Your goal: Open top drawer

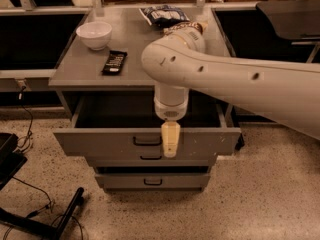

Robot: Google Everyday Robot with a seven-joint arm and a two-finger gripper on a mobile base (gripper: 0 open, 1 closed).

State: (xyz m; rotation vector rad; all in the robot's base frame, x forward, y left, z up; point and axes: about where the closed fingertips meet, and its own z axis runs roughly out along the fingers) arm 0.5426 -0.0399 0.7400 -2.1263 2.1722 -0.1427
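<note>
Already the top drawer (pixel 100 143) stands pulled well out; the claw (pixel 170 140) hangs just beside its handle (pixel 146 141), fully open.

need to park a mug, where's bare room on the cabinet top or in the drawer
Bare: the cabinet top's front left, between bowl, black bar and edge; also the strip from bowl to bags. The bags crowd the back; the arm hides the right side. The top drawer looks bare inside at left; the gripper hangs at its front, right of the handle.
</note>
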